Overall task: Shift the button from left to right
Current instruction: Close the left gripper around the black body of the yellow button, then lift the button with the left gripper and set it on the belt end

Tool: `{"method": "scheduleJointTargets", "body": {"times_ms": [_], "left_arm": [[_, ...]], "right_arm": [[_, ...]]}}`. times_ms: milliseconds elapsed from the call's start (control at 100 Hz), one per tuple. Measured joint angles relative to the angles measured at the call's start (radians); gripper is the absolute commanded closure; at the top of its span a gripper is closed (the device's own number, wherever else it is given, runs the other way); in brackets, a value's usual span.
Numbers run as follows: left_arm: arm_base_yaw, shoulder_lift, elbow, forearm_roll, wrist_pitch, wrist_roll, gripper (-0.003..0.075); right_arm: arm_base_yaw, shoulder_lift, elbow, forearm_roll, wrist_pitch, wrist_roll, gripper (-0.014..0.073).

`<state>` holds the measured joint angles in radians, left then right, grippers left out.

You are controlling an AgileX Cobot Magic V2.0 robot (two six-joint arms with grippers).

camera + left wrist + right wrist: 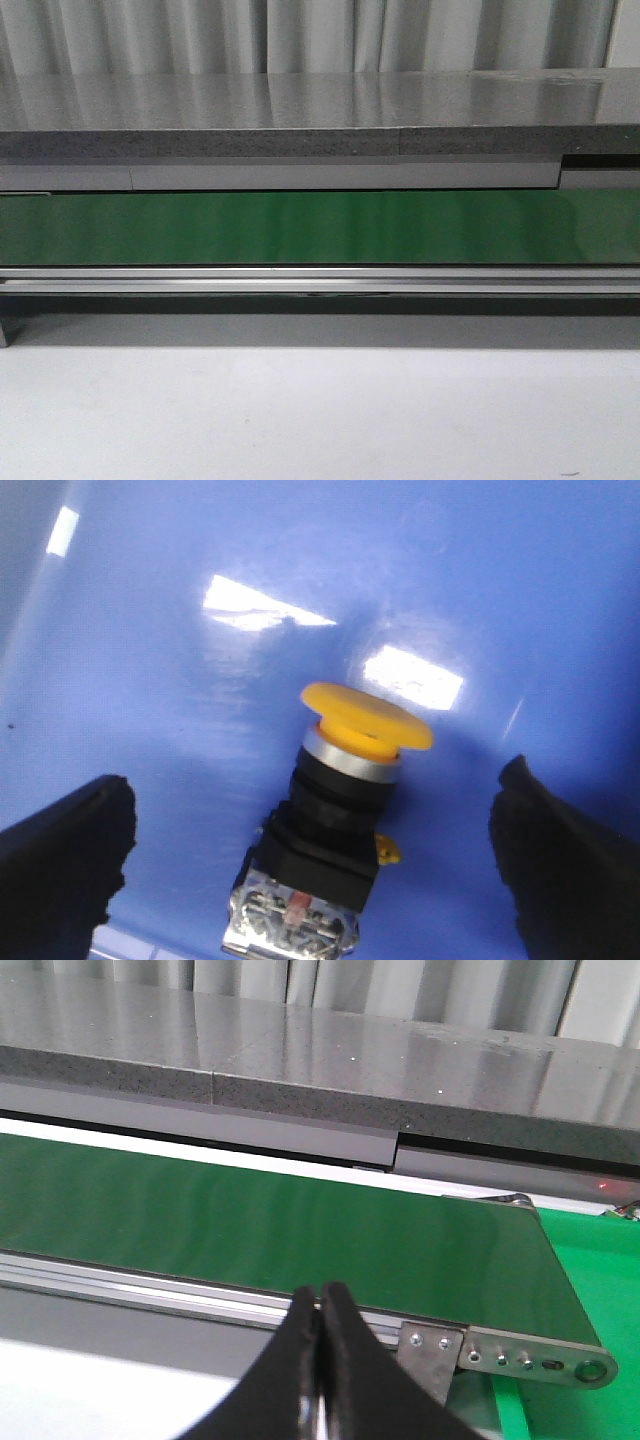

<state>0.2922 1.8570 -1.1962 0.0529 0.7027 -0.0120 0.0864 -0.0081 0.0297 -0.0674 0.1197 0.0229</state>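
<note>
The button (335, 810) lies on a glossy blue surface (200, 700) in the left wrist view. Its round yellow-orange cap (367, 718) points away from the wrist, and its black body ends in a clear terminal block. My left gripper (320, 850) is open, one black finger (65, 855) on each side of the button and well apart from it. My right gripper (318, 1300) is shut with nothing between its fingers, hanging before the conveyor's near rail. Neither gripper nor the button appears in the front view.
A green conveyor belt (300, 228) with an aluminium rail (300, 278) runs across the front view. Behind it lies a grey stone counter (300, 115). The belt's end bracket (520, 1352) shows in the right wrist view. White tabletop (300, 420) lies in front.
</note>
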Motion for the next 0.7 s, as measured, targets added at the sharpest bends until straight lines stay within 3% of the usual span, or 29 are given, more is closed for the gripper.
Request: {"method": "scheduleJointTargets", "body": {"times_ms": [170, 310, 450, 700], "left_arm": [[0.0, 0.023, 0.0, 0.0, -0.002, 0.0, 0.008], [0.0, 0.043, 0.0, 0.0, -0.013, 0.0, 0.0177], [0.0, 0.062, 0.0, 0.0, -0.017, 0.0, 0.0314], [0.0, 0.066, -0.002, 0.002, -0.019, 0.0, 0.0633]], "right_arm": [[0.0, 0.0, 0.0, 0.0, 0.0, 0.0, 0.0662], [0.0, 0.0, 0.0, 0.0, 0.0, 0.0, 0.0662], [0.0, 0.0, 0.0, 0.0, 0.0, 0.0, 0.0662], [0.0, 0.0, 0.0, 0.0, 0.0, 0.0, 0.0662]]}}
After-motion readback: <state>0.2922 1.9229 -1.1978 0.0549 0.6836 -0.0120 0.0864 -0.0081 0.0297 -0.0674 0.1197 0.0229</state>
